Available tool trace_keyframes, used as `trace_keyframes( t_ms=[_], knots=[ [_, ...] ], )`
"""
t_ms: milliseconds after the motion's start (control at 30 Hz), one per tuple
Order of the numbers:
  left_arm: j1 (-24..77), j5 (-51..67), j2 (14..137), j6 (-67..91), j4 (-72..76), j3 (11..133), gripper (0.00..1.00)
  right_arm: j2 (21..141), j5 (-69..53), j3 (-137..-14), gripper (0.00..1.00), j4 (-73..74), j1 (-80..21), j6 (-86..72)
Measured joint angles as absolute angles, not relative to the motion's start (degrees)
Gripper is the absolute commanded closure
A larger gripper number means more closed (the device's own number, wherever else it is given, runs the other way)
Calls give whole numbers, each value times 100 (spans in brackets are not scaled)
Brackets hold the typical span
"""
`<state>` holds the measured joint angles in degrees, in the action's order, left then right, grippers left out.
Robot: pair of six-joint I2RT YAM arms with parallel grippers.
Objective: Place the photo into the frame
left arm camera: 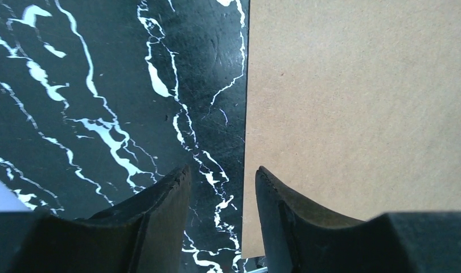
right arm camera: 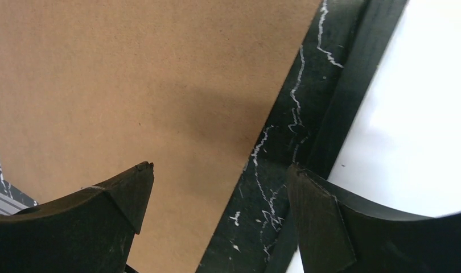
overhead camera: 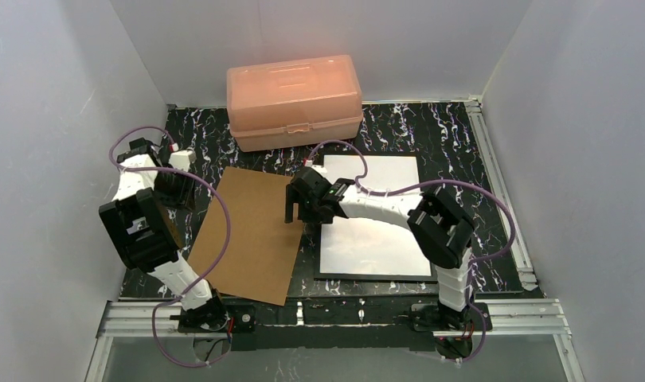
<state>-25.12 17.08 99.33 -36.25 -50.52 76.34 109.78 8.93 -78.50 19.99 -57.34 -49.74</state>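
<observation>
Hovering where the brown backing board [overhead camera: 252, 235] meets the frame [right arm camera: 362, 74] on the right half of the worktop [overhead camera: 431, 135], my right fingers [right arm camera: 114, 199] gape wide and empty. The left fingers [left arm camera: 160, 219], set narrower, hold nothing. A white sheet [overhead camera: 375, 247] fills the frame, and I judge it may be the photo's back. It looks like thin, limp paper, so I'd pinch a corner. The peach box [overhead camera: 295, 99] at the far edge sits closed, its contents unseen.

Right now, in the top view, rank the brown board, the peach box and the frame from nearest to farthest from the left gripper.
From the left gripper:
1. brown board, just to its right.
2. peach box, at the back.
3. frame, far right.
</observation>
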Motion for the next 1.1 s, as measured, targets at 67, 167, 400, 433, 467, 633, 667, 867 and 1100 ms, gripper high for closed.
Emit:
trace_keyframes(
  t_ms=[67,167,400,433,467,633,667,867,1100],
  knots=[
    [-2512,1693,9957,-3618,-4950,7487,62,11137,862,-7979,5,1999,-5760,-5089],
    [-2512,1656,10082,-3586,-4794,7369,64,11360,873,-8208,5,2071,-5848,-5238],
    [-2510,1584,10433,-3485,-4399,7148,65,11572,1098,-8396,3,2432,-6139,-5540],
    [-2510,1581,10473,-3468,-4359,7126,66,11574,1118,-8396,2,2458,-6165,-5570],
    [-2499,1581,10514,-3452,-4311,7100,66,11579,1135,-8396,2,2491,-6189,-5605],
    [-2427,1542,10641,-3382,-4174,7048,69,11629,1146,-8418,2,2541,-6195,-5833],
    [-2403,1535,10641,-3363,-4156,7046,69,11642,1142,-8436,2,2552,-6195,-5863],
    [-2182,1529,10650,-3317,-4049,7037,76,11745,1002,-8545,2,2418,-6178,-6101],
    [-2047,1601,10676,-3275,-3986,7035,79,11935,683,-8729,2,2025,-6119,-6351]
  ],
)
